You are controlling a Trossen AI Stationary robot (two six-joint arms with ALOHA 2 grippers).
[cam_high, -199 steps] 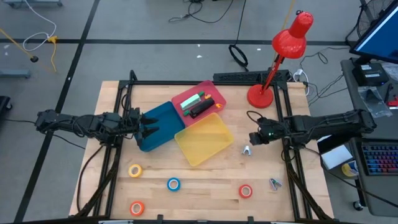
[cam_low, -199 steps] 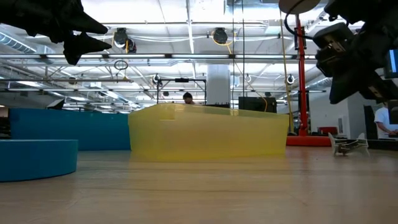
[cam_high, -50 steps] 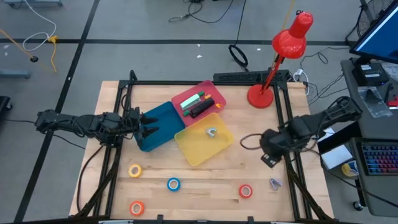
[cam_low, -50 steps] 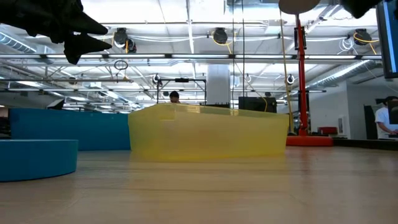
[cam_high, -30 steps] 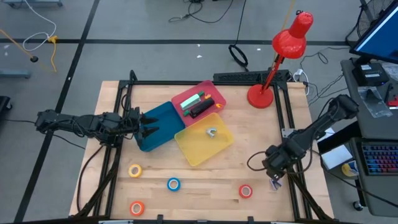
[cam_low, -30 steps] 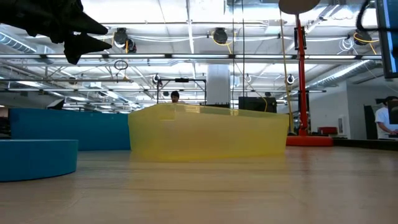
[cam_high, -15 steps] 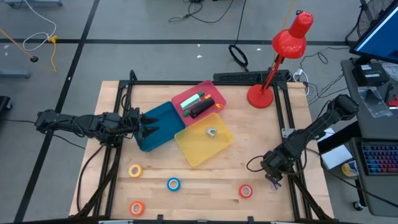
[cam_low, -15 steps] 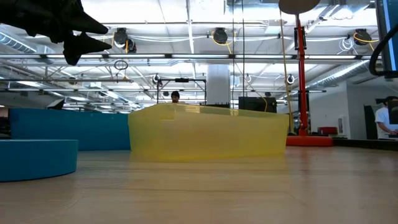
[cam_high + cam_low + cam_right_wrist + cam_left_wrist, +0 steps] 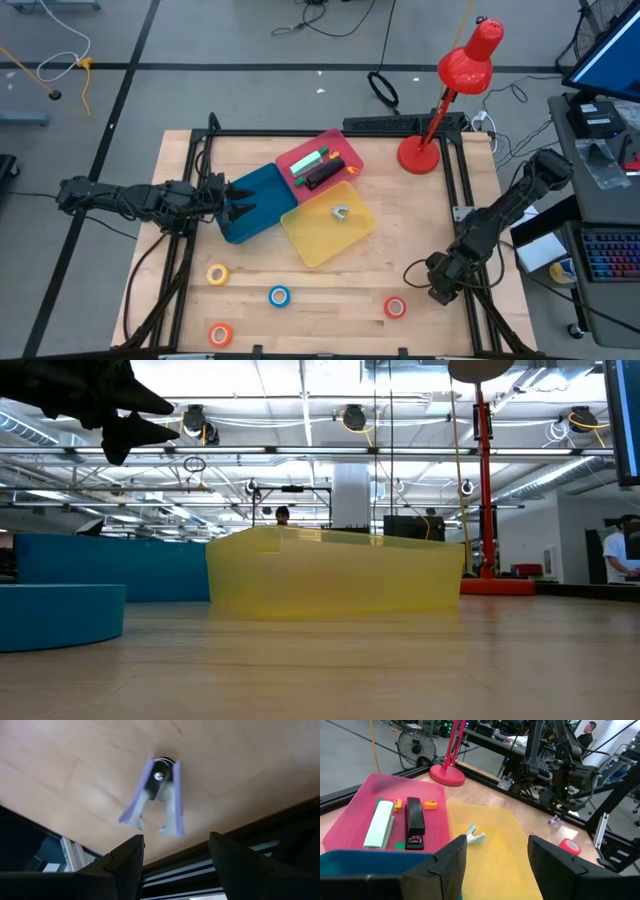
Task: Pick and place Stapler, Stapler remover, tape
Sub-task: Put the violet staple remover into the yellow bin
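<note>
- Right gripper hangs low at the table's near right edge, jaws apart and holding nothing, just above the purple stapler remover lying on the wood.
- Left gripper waits over the blue bin, fingers spread and empty.
- Yellow bin holds a grey stapler remover.
- Pink bin holds the black stapler and a white-green one.
- Tape rolls lie well apart along the near edge: yellow, blue, orange, red.

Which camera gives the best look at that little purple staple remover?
The right wrist view: the purple staple remover fills the picture, lying on the wood. The left wrist view shows it small and far off. The high view hides it under the right arm; the low view misses it.
</note>
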